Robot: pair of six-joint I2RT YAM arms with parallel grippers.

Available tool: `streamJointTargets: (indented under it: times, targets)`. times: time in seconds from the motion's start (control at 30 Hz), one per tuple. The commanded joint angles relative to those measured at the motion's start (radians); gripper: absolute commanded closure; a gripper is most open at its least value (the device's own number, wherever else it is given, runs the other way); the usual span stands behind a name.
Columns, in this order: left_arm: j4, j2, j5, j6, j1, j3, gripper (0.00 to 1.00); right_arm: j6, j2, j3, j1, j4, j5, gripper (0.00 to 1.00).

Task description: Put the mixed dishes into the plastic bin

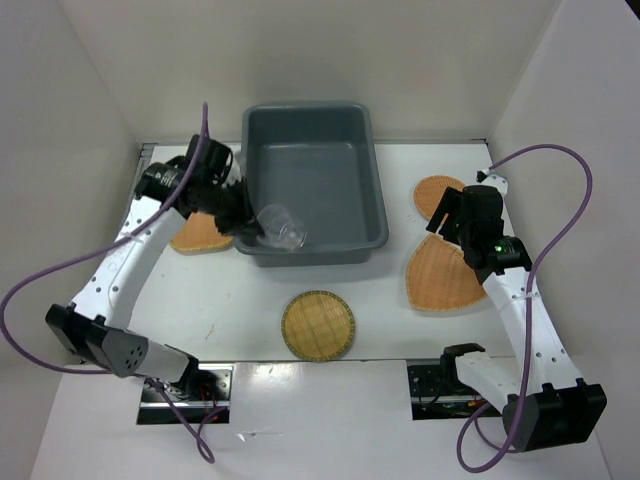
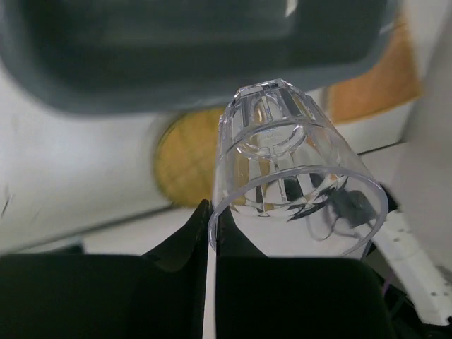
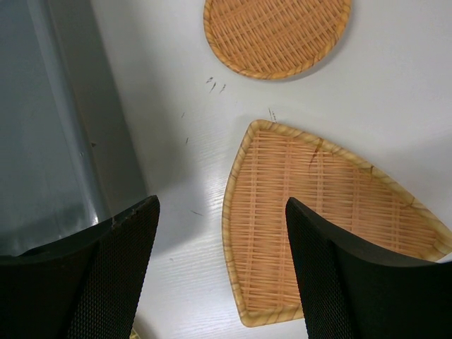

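text: none legible | labels: none | brands: none | numbers: none

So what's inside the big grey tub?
Just bare grey floor shows inside the plastic bin, with nothing lying on it. The left gripper holds the clear cup over its near-left corner, and the floor beneath them is partly covered.

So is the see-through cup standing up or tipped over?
Tipped sideways. The left hand grips the cup by its rim, mouth facing the hand, base pointing away.

Bright even light; plastic bin (image 2: 176, 56) blurred in left wrist view.
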Motion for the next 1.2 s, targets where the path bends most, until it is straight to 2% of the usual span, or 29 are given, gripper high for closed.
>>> streamJointTargets:
  times: [0.0,0.07,0.13,0.3,0.37,0.47,0.6,0.77,1.03,1.1,1.13,1.17]
  targets:
    - [0.168,0.088,0.098,-0.043,-0.001,0.128,1.00,-0.011,-0.018,-0.010,0.009,0.027,0.012,0.23]
    - [0.268,0.169,0.098,-0.043,-0.001,0.155,1.00,-0.011,-0.018,-0.010,0.009,0.027,0.012,0.23]
    - [0.320,0.265,0.022,-0.011,-0.001,0.178,1.00,-0.011,-0.018,-0.010,0.018,0.027,0.012,0.23]
    - [0.287,0.485,-0.236,0.115,-0.001,0.313,1.00,-0.011,-0.018,-0.010,0.018,0.027,0.012,0.23]
    - [0.249,0.527,-0.357,0.146,-0.001,0.336,1.00,-0.011,-0.018,-0.010,0.018,0.027,0.012,0.23]
    - [0.226,0.553,-0.448,0.179,-0.001,0.349,1.00,-0.011,-0.018,-0.010,0.018,0.027,0.012,0.23]
    - [0.216,0.553,-0.479,0.204,0.017,0.306,1.00,-0.011,-0.008,-0.010,0.018,0.027,0.012,0.23]
    - [0.255,0.553,-0.447,0.204,0.042,0.208,0.99,-0.011,0.001,-0.010,0.018,0.036,0.012,0.23]
    - [0.284,0.562,-0.414,0.213,0.042,0.186,0.96,-0.011,0.019,-0.010,0.018,0.036,0.012,0.23]
    - [0.304,0.562,-0.391,0.213,0.042,0.186,0.93,-0.011,0.019,-0.010,0.018,0.036,0.012,0.23]
    - [0.304,0.562,-0.391,0.213,0.042,0.186,0.82,-0.011,0.019,-0.010,0.018,0.036,0.012,0.23]
    - [0.313,0.552,-0.381,0.213,0.042,0.186,0.78,-0.011,0.019,-0.010,0.018,0.036,0.012,0.23]
